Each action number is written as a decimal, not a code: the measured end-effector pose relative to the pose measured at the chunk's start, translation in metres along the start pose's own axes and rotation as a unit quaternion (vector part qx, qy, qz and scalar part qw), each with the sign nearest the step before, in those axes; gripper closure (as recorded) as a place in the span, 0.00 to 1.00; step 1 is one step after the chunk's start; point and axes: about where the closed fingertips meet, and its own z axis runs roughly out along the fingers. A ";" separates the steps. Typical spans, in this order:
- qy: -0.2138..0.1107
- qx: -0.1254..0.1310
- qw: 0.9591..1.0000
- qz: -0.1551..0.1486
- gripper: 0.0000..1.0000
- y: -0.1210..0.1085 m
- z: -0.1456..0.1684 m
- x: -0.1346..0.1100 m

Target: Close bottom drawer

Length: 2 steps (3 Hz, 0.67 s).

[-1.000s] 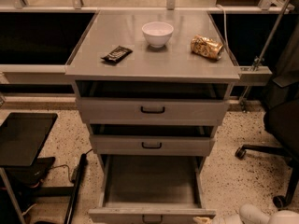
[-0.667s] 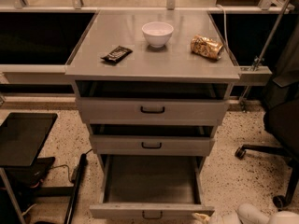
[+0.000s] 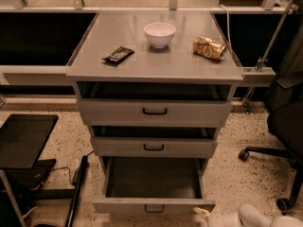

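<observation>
The bottom drawer point(image 3: 154, 205) is the lowest of three grey drawers in a metal cabinet. It stands pulled out, its deep empty tray showing, with a small black loop handle on its flat front. My gripper point(image 3: 202, 214) is at the bottom edge of the view, at the right end of that drawer front, with the white arm point(image 3: 255, 217) behind it to the right. It looks to be touching the front's right corner. The two upper drawers point(image 3: 154, 111) point(image 3: 154, 147) are slightly open.
On the cabinet top point(image 3: 151, 65) are a white bowl point(image 3: 159, 34), a dark snack bar point(image 3: 118, 55) and a gold can lying on its side. A black office chair point(image 3: 284, 126) stands to the right. A black tray stand point(image 3: 23, 138) and cables are to the left.
The bottom drawer's front has slid a little way in toward the cabinet. My gripper and arm have moved inward with it.
</observation>
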 end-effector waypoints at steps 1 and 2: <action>0.007 0.011 1.000 0.010 0.00 -0.020 0.013 -0.005; 0.030 0.035 0.998 0.044 0.00 -0.040 0.026 -0.004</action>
